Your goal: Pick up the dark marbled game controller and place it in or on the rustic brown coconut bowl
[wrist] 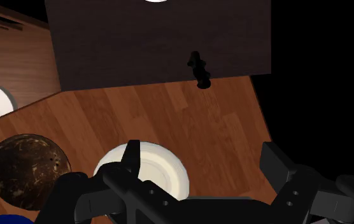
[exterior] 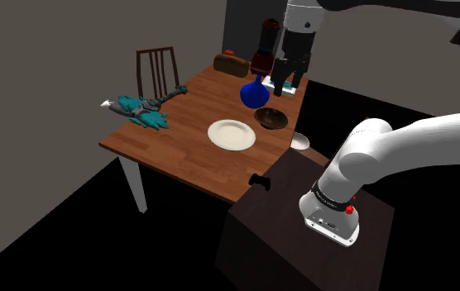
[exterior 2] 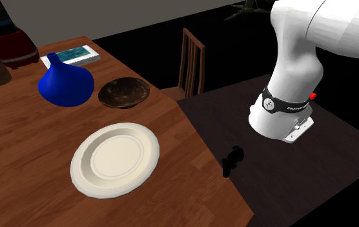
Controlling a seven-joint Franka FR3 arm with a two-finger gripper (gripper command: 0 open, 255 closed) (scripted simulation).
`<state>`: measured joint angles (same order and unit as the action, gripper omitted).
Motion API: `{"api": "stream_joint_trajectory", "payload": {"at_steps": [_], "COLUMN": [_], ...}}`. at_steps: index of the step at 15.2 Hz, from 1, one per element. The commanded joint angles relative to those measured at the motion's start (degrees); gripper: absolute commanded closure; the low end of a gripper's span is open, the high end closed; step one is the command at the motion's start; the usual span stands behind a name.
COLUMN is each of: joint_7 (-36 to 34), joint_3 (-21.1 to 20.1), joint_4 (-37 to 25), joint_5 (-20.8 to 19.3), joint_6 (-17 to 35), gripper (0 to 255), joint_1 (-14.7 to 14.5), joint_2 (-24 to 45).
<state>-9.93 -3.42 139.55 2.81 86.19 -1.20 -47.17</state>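
I am hovering over the table [exterior: 179, 140], jaws released and gripping nothing, dark game controller [exterior: 259, 182] lying where table meets stand [exterior: 282, 227], brown bowl [exterior: 270, 117] sitting beside blue vase [exterior: 254, 93].

This looks like a home's dining corner: a wooden table [exterior: 170, 145] on white legs, a slat-backed chair [exterior: 157, 70] at its far side. It is laid with a white plate [exterior: 232, 134], a brown bowl [exterior: 270, 118] and a blue vase [exterior: 254, 93], with plain grey walls behind.
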Motion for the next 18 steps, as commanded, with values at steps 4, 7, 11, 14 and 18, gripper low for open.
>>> {"api": "stream_joint_trajectory", "payload": {"at_steps": [4,7,11,14,18], "joint_7": [0.6,1.1,1.6,1.9,2.0], "joint_3": [-1.3,-2.6,-4.5,-6.0,-8.2], "joint_4": [5.4,10.3,16.2,20.1,24.3], "joint_5": [0.2,0.5,0.9,1.2,1.3], "joint_6": [4.8,9.9,17.2,23.2,32.1], "gripper": [0,0,0,0,0], "joint_1": [-1.1,-2.2,-3.7,-4.9,-6.1], "joint_2": [0.2,1.2,3.7,6.7,12.5]}}
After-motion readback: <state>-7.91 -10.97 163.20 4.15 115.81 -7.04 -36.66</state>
